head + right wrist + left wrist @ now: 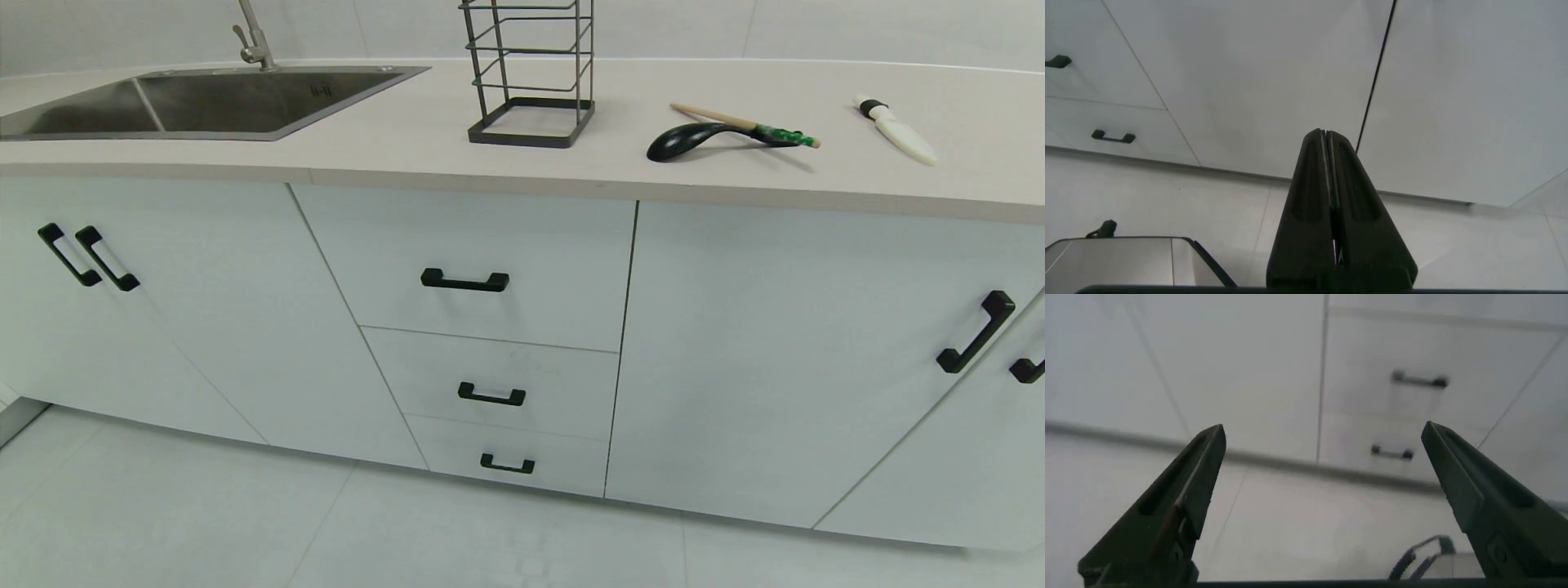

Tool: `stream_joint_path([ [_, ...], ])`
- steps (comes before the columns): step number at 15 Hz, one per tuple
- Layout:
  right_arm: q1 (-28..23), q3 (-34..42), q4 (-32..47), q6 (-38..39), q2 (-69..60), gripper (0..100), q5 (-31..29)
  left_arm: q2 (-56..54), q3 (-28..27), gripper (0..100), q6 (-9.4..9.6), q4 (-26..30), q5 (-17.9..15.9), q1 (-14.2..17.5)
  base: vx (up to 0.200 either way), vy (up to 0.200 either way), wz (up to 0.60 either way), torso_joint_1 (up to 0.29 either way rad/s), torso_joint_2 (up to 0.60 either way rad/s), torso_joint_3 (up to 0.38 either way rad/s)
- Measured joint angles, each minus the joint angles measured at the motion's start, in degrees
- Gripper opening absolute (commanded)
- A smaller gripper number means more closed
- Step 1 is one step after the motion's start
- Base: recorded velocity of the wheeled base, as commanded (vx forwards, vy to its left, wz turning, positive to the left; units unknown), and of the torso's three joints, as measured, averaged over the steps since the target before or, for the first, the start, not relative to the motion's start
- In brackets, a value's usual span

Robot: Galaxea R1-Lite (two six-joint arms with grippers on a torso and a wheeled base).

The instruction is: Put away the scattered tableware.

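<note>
Overhead, spoon (694,139) rests on counter (392,151); left end effector (1323,429) gapes empty, right end effector (1327,139) closed.

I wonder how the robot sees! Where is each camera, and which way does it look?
Head view: on the head, looking down at the counter, rack and spoon.
Left wrist view: on the left wrist, facing drawers and floor past the open left gripper.
Right wrist view: on the right wrist, facing cabinet doors past the shut right gripper.
Shared: all see the drawers.
</note>
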Motion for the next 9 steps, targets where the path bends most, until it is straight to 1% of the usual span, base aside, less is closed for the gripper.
stream_joint_path([
  [1,0.00,0.00,0.00,0.00,0.00,0,0.00,0.34,-2.32,100,1.40,-0.94,-2.79,0.24,0.000,0.000,0.00,0.000,0.00,0.000],
  [2,0.00,0.00,0.00,0.00,0.00,0,0.00,1.66,-4.99,100,3.71,-1.58,-5.39,0.72,0.000,0.000,0.00,0.000,0.00,0.000],
  [3,0.00,0.00,0.00,0.00,0.00,0,0.00,3.72,-7.03,100,6.69,-1.89,-7.39,1.05,0.000,0.000,0.00,0.000,0.00,0.000],
  [4,0.00,0.00,0.00,0.00,0.00,0,0.02,6.56,-9.09,100,11.56,-2.30,-9.83,1.29,0.000,0.000,0.00,0.000,0.00,0.000],
  [6,0.00,0.00,0.00,0.00,0.00,0,0.00,11.93,-12.04,100,20.57,-2.74,-14.01,1.38,0.000,0.000,0.00,0.000,0.00,0.000],
  [7,0.00,0.00,0.00,0.00,0.00,0,0.02,15.25,-13.59,100,26.92,-2.94,-16.73,1.29,0.000,0.000,0.00,0.000,0.00,0.000],
  [8,0.00,0.00,0.00,0.00,0.00,0,-0.02,18.62,-15.10,100,31.68,-3.05,-19.26,1.16,0.000,0.000,0.00,0.000,0.00,0.000],
  [9,0.00,0.00,0.00,0.00,0.00,0,0.00,21.78,-16.24,100,35.21,-3.05,-21.05,1.07,0.000,0.000,0.00,0.000,0.00,0.000],
])
